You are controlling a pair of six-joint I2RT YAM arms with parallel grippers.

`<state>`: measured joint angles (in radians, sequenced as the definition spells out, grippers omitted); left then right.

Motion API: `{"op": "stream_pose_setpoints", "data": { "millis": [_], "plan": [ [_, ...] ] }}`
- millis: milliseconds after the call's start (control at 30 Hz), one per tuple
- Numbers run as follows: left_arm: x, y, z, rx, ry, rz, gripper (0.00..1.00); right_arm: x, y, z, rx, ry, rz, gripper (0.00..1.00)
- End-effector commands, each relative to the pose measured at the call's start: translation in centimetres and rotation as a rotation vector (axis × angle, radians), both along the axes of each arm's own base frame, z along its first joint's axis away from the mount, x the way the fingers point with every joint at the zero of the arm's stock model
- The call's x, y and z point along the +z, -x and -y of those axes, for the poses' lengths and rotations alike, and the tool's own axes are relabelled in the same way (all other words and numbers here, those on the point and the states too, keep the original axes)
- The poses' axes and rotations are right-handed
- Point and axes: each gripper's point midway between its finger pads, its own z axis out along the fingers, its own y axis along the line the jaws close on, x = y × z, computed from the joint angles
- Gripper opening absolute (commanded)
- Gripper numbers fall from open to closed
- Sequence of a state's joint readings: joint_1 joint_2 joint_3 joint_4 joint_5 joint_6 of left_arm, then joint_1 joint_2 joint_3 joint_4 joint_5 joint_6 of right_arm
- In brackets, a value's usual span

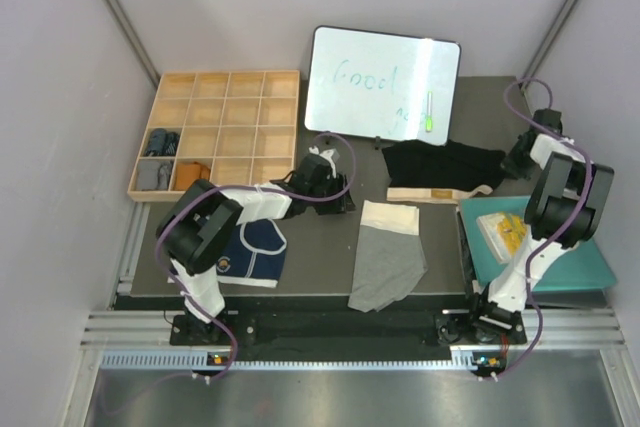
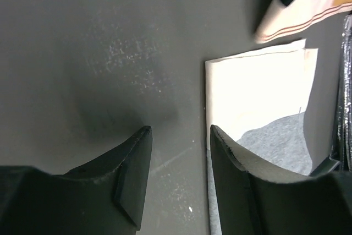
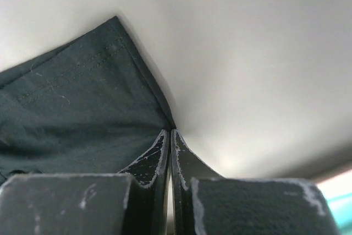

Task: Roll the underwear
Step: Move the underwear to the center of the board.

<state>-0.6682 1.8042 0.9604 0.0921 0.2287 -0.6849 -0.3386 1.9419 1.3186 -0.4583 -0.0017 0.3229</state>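
Observation:
The grey underwear (image 1: pixel 388 257) with cream waistband lies flat mid-mat. The navy underwear (image 1: pixel 255 252) lies at the left, partly under the left arm. The black underwear (image 1: pixel 440 165) with beige waistband lies at the back right. My left gripper (image 1: pixel 335 189) is open and empty, low over bare mat just left of the cream waistband (image 2: pixel 258 92); in the left wrist view my left gripper (image 2: pixel 180 136) has its jaws apart. My right gripper (image 1: pixel 512 162) is at the black underwear's right edge; in the right wrist view my right gripper (image 3: pixel 170 132) is shut on the hem of the black underwear (image 3: pixel 77 108).
A wooden compartment tray (image 1: pixel 215 132) stands at the back left with rolled items in its lower-left cells. A whiteboard (image 1: pixel 383 82) with a green marker (image 1: pixel 428 112) lies at the back. A teal board (image 1: pixel 560 257) with a yellow packet (image 1: pixel 503 232) sits at the right.

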Motion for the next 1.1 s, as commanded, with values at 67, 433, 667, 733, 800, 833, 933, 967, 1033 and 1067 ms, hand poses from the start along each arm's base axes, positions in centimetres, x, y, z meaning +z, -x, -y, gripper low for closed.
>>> {"op": "stream_pose_setpoints", "data": {
  "millis": [67, 433, 667, 733, 800, 833, 933, 967, 1033, 1067],
  "plan": [
    [1.4, -1.6, 2.7, -0.029, 0.063, 0.065, 0.50, 1.3, -0.7, 2.2, -0.047, 0.017, 0.040, 0.00],
    [-0.8, -1.0, 4.3, -0.058, 0.011, 0.022, 0.42, 3.3, -0.7, 0.7, -0.020, -0.043, 0.099, 0.18],
    [-3.1, -0.2, 3.8, -0.035, -0.101, -0.003, 0.39, 6.3, -0.5, -0.6, 0.008, -0.073, 0.169, 0.31],
    [-3.9, -0.2, 3.7, -0.031, -0.129, -0.015, 0.36, 7.7, -0.2, -1.1, 0.018, -0.073, 0.203, 0.38],
    [-4.2, -0.4, 4.0, -0.024, -0.141, -0.011, 0.27, 8.4, 0.1, -1.7, 0.030, -0.077, 0.220, 0.42],
    [-5.1, -0.3, 3.3, -0.004, -0.185, -0.024, 0.23, 9.3, 0.4, -2.0, 0.035, -0.070, 0.237, 0.45],
    [-5.7, -0.6, 2.9, 0.019, -0.235, -0.014, 0.04, 11.0, 0.8, -3.4, 0.066, -0.066, 0.269, 0.47],
    [-5.9, -1.0, 2.2, 0.046, -0.268, 0.000, 0.00, 11.3, 0.9, -3.9, 0.079, -0.065, 0.271, 0.48],
    [-5.8, -1.2, 1.8, 0.061, -0.288, 0.014, 0.00, 11.6, 1.0, -5.2, 0.108, -0.061, 0.276, 0.48],
    [-5.7, -1.5, 1.5, 0.073, -0.298, 0.026, 0.00, 12.3, 1.1, -5.8, 0.124, -0.054, 0.293, 0.49]
  ]
}}
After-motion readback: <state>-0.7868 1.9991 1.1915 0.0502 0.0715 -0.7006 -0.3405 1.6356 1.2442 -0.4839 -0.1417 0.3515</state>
